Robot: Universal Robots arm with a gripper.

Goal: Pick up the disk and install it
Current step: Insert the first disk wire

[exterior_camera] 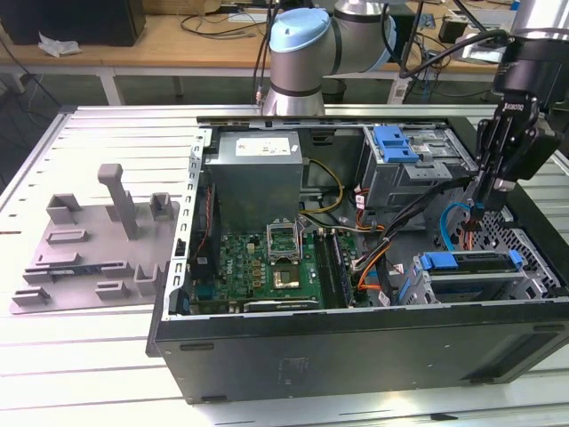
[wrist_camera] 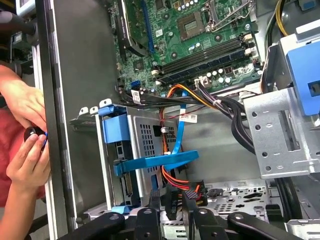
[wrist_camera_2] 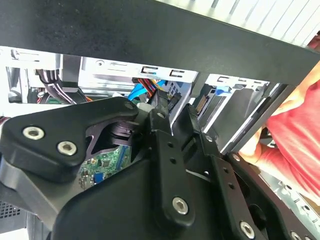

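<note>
The gripper (exterior_camera: pixel 481 206), barely parted and empty, hangs just above the cable connector beside the disk (exterior_camera: pixel 471 263), seated in the case's (exterior_camera: pixel 356 356) near corner at the exterior view's right, long axis along the near wall.

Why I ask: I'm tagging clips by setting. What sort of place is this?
Probably a robotics lab or workshop: an open computer case lies on a slatted metal table, a robot arm stands behind it, with a cable-strewn wooden bench beyond.
</note>
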